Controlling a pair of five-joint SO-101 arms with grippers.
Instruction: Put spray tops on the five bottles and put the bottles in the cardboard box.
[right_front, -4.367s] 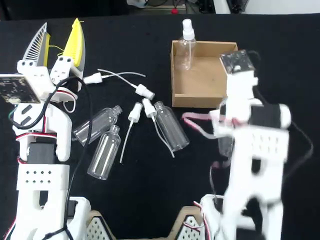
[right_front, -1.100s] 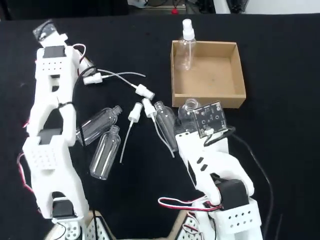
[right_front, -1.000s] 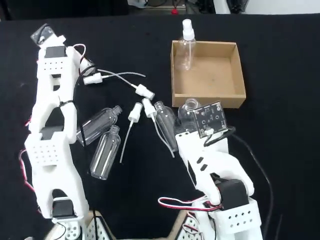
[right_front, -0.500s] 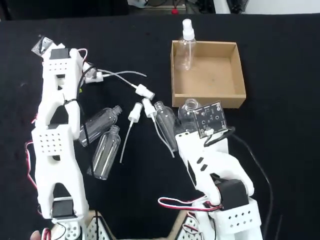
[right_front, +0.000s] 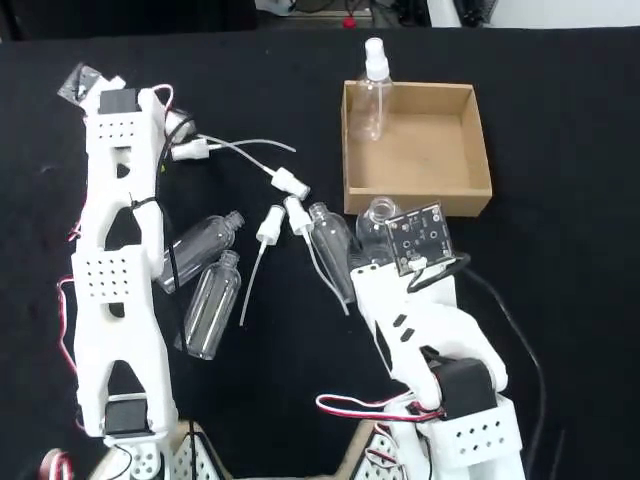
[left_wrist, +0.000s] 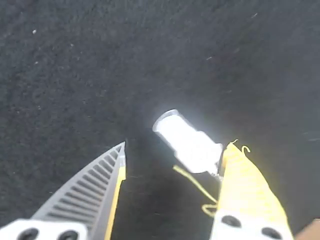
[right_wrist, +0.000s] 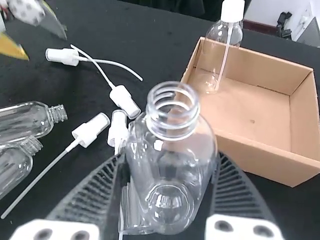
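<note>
One bottle (right_wrist: 170, 135) gripped in right hand (right_wrist: 169, 165); ten-o'clock spray top (left_wrist: 187, 142) is to be centred within open left hand (left_wrist: 177, 146).

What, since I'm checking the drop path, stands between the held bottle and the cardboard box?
Nothing visible. The right gripper holds the uncapped bottle upright beside the box; the capped bottle stands in its far corner.
</note>
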